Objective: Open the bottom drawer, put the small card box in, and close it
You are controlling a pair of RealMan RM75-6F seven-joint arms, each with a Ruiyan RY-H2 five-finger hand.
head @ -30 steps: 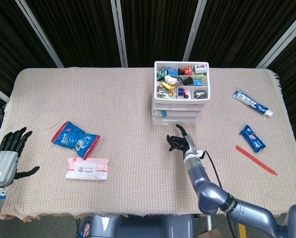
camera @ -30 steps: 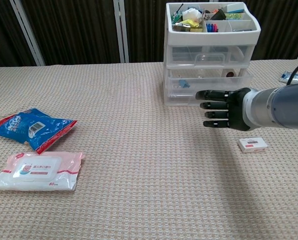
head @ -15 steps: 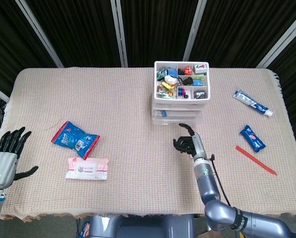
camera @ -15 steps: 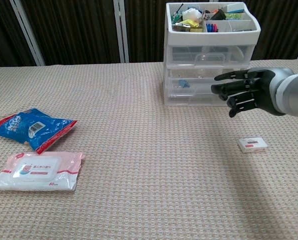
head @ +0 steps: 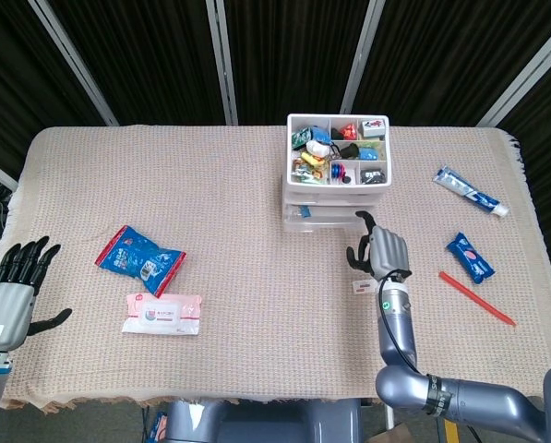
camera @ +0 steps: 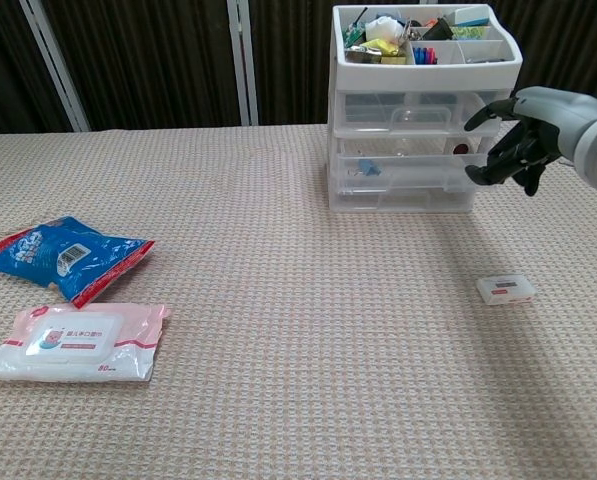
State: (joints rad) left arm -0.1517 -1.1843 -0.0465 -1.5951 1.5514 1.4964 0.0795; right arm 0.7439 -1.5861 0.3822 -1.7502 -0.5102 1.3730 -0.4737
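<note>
The white drawer unit [head: 335, 189] [camera: 418, 120] stands at the table's back centre, its top tray full of small items. Its clear bottom drawer [camera: 403, 192] is pulled out; the drawers above it are pushed in. The small white card box [head: 362, 287] [camera: 505, 290] lies flat on the cloth, in front of the unit and to its right. My right hand [head: 379, 251] [camera: 523, 135] hovers beside the unit's right front corner, fingers bent and thumb apart, holding nothing, above and behind the box. My left hand [head: 17, 291] hangs spread at the table's left edge, empty.
A blue snack bag [head: 139, 258] [camera: 63, 255] and a pack of wet wipes [head: 161, 314] [camera: 73, 342] lie at the left. A toothpaste tube [head: 470, 191], a blue packet [head: 468, 257] and a red stick [head: 476, 297] lie at the right.
My right hand has risen and swung right, from in front of the drawers to the unit's right front corner, curling its fingers. The card box and left hand have not moved.
</note>
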